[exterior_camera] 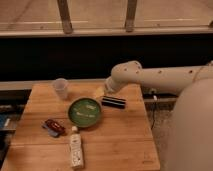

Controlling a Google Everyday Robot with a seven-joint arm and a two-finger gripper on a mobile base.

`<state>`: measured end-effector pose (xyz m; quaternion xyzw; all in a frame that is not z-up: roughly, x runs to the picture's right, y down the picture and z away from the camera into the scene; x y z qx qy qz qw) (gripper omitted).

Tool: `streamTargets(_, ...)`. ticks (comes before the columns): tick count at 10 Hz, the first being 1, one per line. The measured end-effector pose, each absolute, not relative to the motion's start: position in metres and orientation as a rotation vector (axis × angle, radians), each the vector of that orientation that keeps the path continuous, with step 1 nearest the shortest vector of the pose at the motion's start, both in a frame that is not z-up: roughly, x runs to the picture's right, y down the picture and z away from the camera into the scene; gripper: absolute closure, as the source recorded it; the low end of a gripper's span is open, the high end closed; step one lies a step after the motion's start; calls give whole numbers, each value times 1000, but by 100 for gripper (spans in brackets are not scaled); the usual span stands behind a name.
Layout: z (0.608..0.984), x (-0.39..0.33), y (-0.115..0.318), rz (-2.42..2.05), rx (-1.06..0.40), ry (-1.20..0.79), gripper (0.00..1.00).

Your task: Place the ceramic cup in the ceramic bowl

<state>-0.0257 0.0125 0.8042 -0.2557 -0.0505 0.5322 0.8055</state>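
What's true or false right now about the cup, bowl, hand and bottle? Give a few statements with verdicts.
1. The small pale tapered ceramic cup sits inside the round green ceramic bowl. False: it stands on the wooden table, behind and to the picture's left of the bowl, apart from it.
2. The robot's hand is open near the bowl's far right rim, clear of the cup. True.
3. The white labelled bottle stands upright. False: it lies on its side in front of the bowl.
4. A flat black object lies on the table to the picture's right of the bowl. True.
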Motion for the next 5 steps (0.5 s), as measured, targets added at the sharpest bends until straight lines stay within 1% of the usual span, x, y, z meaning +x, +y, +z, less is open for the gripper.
streamTargets(3, 813, -84, -22, 1023, -553, -143, 20)
streamTargets(5, 813, -87, -25, 1015, -552, -145, 20)
